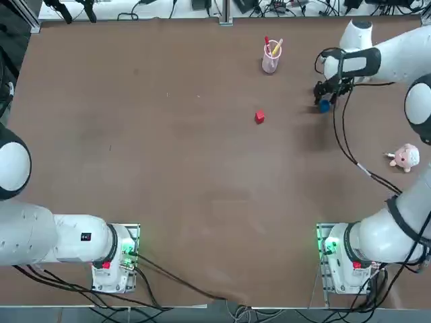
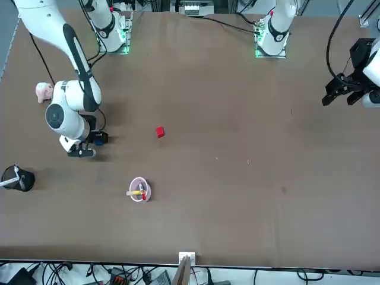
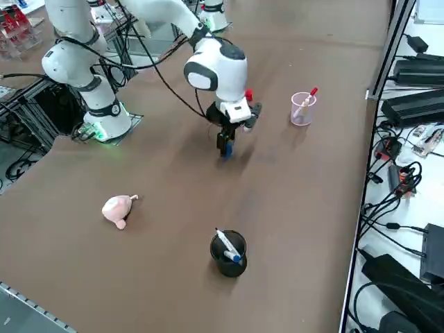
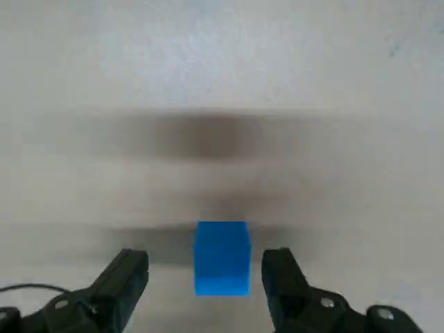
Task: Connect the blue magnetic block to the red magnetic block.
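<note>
**Inspector:** Report the right gripper's position.

**Operator:** I see the right gripper (image 1: 325, 99) low over the far right part of the table (image 1: 168, 168), wrist pointing down. In the wrist view its fingers (image 4: 132, 274) stand apart, with the blue magnetic block (image 4: 222, 258) between them and a gap on each side. I cannot confirm any contact with the block.

**Inspector:** Where does the blue block sit otherwise?

**Operator:** From overhead, the blue magnetic block (image 1: 324, 105) shows just under the gripper's tip. The side view puts it directly beneath the fingers, at the table surface.

**Inspector:** And the red one?

**Operator:** The red magnetic block (image 1: 260, 117) lies on the bare table, well apart from the blue one, toward the table's middle. Nothing touches it.

**Inspector:** Other items?

**Operator:** A clear pen cup (image 1: 271, 59) stands beyond the red block, holding a red pen. A pink plush toy (image 1: 405, 158) lies near the right edge. A black cup (image 3: 228, 253) with pens stands near the right edge, seen in the side view.
</note>
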